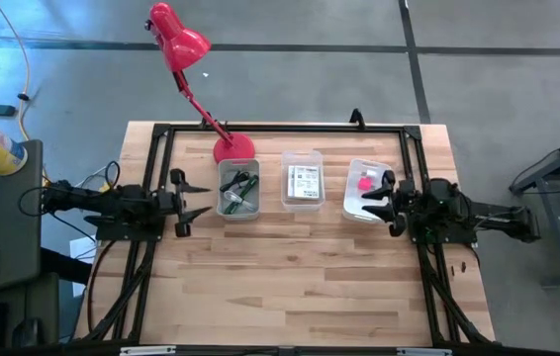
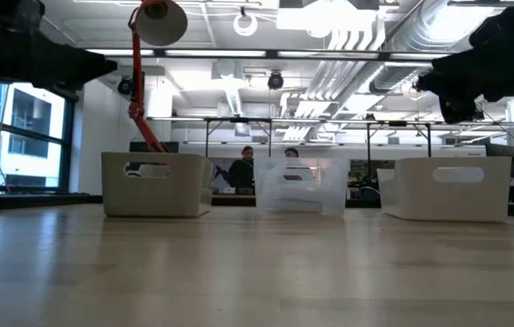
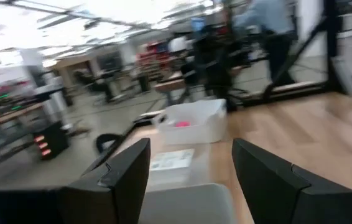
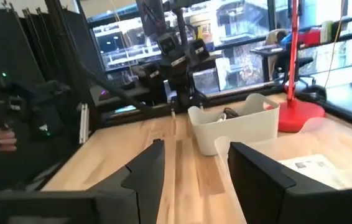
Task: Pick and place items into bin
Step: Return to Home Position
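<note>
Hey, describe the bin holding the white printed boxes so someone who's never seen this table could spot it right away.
On the wooden table, three small bins stand in a row near the red desk lamp. Take the middle bin. Its walls are see-through and it holds white printed boxes, while the left bin holds a green pen and the right bin a pink cube.

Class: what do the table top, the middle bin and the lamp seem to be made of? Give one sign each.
Table top: wood, pale planks with visible grain and joints. Middle bin: likely clear plastic; the room behind shows through its walls. Lamp: glossy red, probably painted metal, perhaps plastic.
</note>
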Controlling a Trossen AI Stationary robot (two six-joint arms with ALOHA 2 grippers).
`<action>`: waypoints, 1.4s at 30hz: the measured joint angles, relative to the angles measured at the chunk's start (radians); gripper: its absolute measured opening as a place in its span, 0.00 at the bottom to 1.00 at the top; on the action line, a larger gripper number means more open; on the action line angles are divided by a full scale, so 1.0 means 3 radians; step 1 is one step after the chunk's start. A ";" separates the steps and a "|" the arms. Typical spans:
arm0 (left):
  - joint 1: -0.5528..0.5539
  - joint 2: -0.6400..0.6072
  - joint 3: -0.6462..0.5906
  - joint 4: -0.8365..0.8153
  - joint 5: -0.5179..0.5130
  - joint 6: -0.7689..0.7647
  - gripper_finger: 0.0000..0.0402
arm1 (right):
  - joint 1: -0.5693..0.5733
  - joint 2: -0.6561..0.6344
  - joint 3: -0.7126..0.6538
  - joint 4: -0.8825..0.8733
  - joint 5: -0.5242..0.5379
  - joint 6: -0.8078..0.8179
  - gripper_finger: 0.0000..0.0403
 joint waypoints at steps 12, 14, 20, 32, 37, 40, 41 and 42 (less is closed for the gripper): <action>0.0000 0.0000 0.0000 -0.0153 0.1101 0.0247 0.54 | 0.0000 0.0050 0.0019 -0.0158 -0.0054 0.0017 0.39; 0.0000 0.0000 0.0000 -0.0173 0.1209 0.0255 0.54 | 0.0000 0.0050 0.0019 -0.0160 -0.0052 0.0011 0.39; 0.0000 0.0000 0.0000 -0.0178 0.1248 0.0257 0.54 | 0.0000 0.0051 0.0020 -0.0166 -0.0050 0.0010 0.40; 0.0000 0.0000 0.0000 -0.0176 0.1238 0.0257 0.54 | 0.0000 0.0051 0.0020 -0.0170 -0.0049 0.0010 0.39; 0.0000 0.0000 0.0000 -0.0175 0.1238 0.0257 0.54 | 0.0000 0.0051 0.0020 -0.0172 -0.0049 0.0010 0.39; 0.0000 0.0000 0.0000 -0.0175 0.1238 0.0257 0.54 | 0.0000 0.0051 0.0020 -0.0173 -0.0049 0.0010 0.39; 0.0000 0.0000 0.0000 -0.0175 0.1238 0.0257 0.54 | 0.0000 0.0051 0.0020 -0.0173 -0.0049 0.0009 0.40; 0.0000 0.0000 0.0000 -0.0175 0.1238 0.0257 0.54 | 0.0000 0.0051 0.0020 -0.0173 -0.0049 0.0010 0.40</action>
